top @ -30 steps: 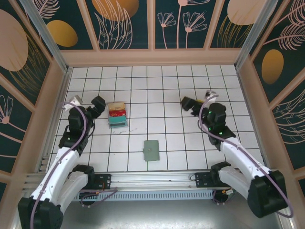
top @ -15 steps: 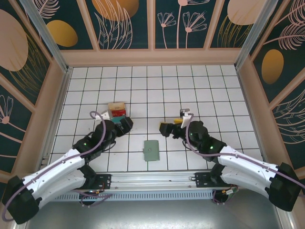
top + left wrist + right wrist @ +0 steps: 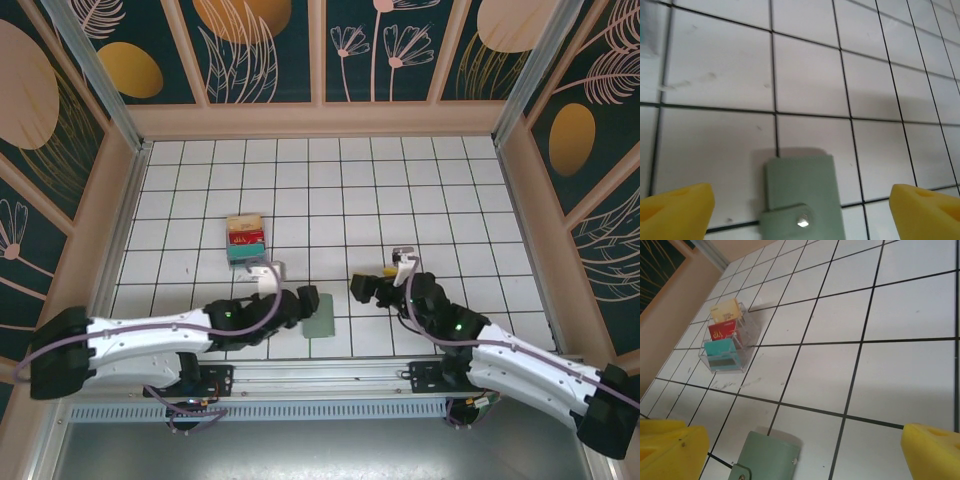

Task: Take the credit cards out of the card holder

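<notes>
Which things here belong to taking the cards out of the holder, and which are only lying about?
For the job: closed grey-green card holder, left gripper, right gripper.
Lying about: clear stand of tan, red and teal cards.

The card holder (image 3: 802, 197) is grey-green with a silver snap (image 3: 802, 221). The surface (image 3: 350, 190) is white tile with a black grid. In a clear tray (image 3: 747, 342) stand a tan card (image 3: 726, 310), a red card (image 3: 722, 330) with white lettering, and a teal card (image 3: 720, 349). The left end effector (image 3: 800, 212) and right end effector (image 3: 801, 450) have yellow fingertips (image 3: 672, 207). The arms (image 3: 150, 335) are white with black joints and purple cables (image 3: 420, 310). The walls (image 3: 260, 60) are dark teal with orange-tan discs and pale line-drawn leaves.
</notes>
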Robot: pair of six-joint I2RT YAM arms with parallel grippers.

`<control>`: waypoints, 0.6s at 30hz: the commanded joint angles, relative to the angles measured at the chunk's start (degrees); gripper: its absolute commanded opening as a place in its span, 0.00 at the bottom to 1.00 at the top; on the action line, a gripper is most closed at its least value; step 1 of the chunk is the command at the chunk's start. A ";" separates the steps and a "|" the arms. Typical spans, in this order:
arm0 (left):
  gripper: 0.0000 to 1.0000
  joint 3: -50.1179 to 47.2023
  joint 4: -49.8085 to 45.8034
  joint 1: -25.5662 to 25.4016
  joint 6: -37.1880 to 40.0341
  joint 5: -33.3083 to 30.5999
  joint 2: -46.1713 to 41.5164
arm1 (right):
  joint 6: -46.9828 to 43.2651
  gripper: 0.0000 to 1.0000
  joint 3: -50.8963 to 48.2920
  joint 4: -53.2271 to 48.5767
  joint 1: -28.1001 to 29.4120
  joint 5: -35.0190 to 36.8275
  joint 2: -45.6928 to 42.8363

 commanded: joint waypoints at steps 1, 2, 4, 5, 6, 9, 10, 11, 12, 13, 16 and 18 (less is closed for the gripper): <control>0.81 5.90 -5.47 -2.94 -2.28 -3.02 5.17 | 1.70 0.99 -0.81 -3.92 0.44 2.89 -4.40; 0.78 6.85 -6.40 -3.38 -2.58 -2.62 6.61 | 1.73 0.99 -1.04 -4.34 0.45 2.98 -5.30; 0.76 8.36 -8.36 -4.34 -3.08 -2.41 9.22 | 2.08 0.99 -1.45 -5.17 0.45 3.09 -6.72; 0.75 8.76 -9.29 -4.69 -3.49 -2.52 10.11 | 2.12 0.99 -1.59 -5.43 0.49 3.16 -7.07; 0.71 9.07 -9.93 -4.94 -3.60 -2.48 10.95 | 2.22 0.99 -1.74 -5.70 0.45 3.31 -7.35; 0.64 9.32 -10.45 -5.60 -3.97 -1.80 12.99 | 2.57 0.99 -2.21 -5.89 0.47 3.22 -7.54; 0.64 9.52 -10.26 -5.89 -3.65 -1.77 13.72 | 2.61 0.99 -2.33 -5.82 0.45 3.18 -7.61; 0.63 10.02 -10.37 -6.08 -3.25 -1.57 14.89 | 2.69 0.99 -2.51 -5.78 0.45 3.32 -7.62; 0.58 10.76 -10.65 -6.08 -2.60 -1.22 16.04 | 2.69 0.99 -2.75 -5.66 0.45 3.26 -7.54; 0.56 11.73 -11.27 -6.08 -2.25 -1.20 17.37 | 2.69 0.99 -2.94 -5.50 0.43 3.22 -7.63; 0.54 14.06 -12.94 -6.08 -1.10 -1.74 20.46 | 2.87 0.99 -3.13 -5.32 0.45 3.09 -7.63; 0.54 14.86 -13.20 -6.04 -0.39 -1.82 21.92 | 2.96 0.99 -3.22 -5.38 0.45 3.16 -7.71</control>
